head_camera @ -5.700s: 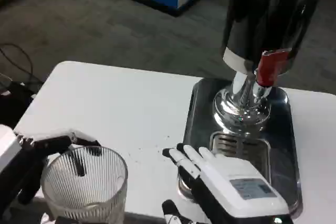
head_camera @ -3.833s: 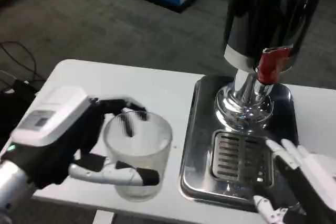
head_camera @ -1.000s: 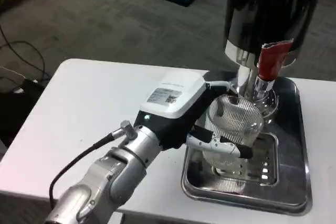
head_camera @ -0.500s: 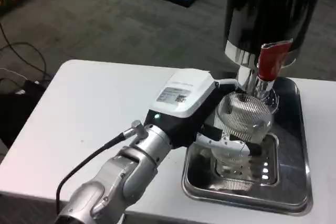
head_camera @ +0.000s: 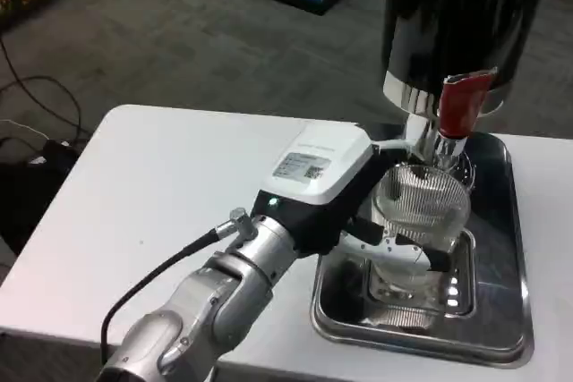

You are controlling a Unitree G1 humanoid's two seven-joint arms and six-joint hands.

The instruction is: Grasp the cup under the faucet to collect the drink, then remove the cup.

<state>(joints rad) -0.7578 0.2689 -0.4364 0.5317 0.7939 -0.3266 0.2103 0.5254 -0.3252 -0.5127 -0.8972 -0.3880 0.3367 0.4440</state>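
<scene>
Several fingers (head_camera: 403, 257) of the left hand (head_camera: 327, 190) wrap the ribbed clear cup (head_camera: 419, 221), holding it over the drip tray (head_camera: 501, 328) just below the red-handled faucet (head_camera: 452, 127). If the rim sits slightly left of the spout, drink could splash onto the tray, and a loose grasp might let the filling cup slip or tip.
</scene>
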